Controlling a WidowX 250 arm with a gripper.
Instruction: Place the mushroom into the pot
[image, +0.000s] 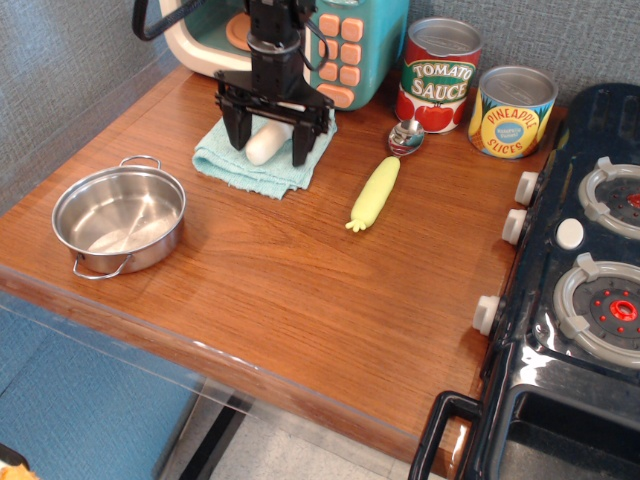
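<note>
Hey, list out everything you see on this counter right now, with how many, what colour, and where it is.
mushroom: 1, white, on the cloth between the open fingers
cloth: 1, teal, back left
pot: 1, steel, front left, empty
spoon: 1, metal with a yellow-green handle, centre
tomato sauce can: 1, red label, back
pineapple can: 1, yellow label, back right
toy microwave: 1, teal, back
toy stove: 1, black, right
gripper: 1, black, over the mushroom
</note>
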